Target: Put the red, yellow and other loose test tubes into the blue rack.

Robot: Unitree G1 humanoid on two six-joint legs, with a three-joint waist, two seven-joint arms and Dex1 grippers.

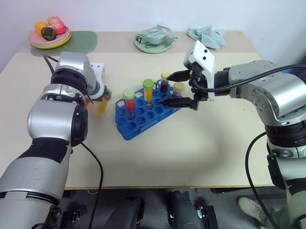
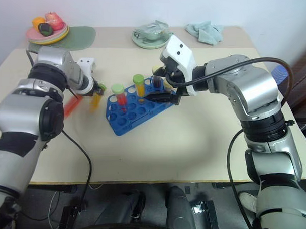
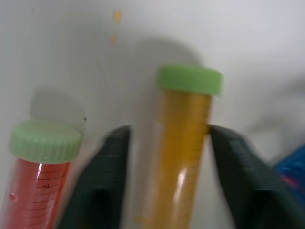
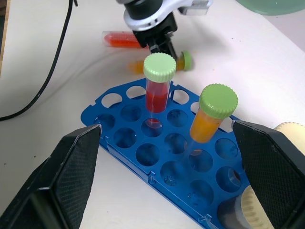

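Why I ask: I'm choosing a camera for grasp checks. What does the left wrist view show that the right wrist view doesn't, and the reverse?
Left wrist view: close up, the loose orange tube sits between the left gripper fingers, and the loose red tube beside it shows printed graduations.
Right wrist view: the open right gripper, plus a standing red tube and a standing orange tube in the blue rack.
Both: the two loose tubes on the table, the left gripper, and some of the rack.
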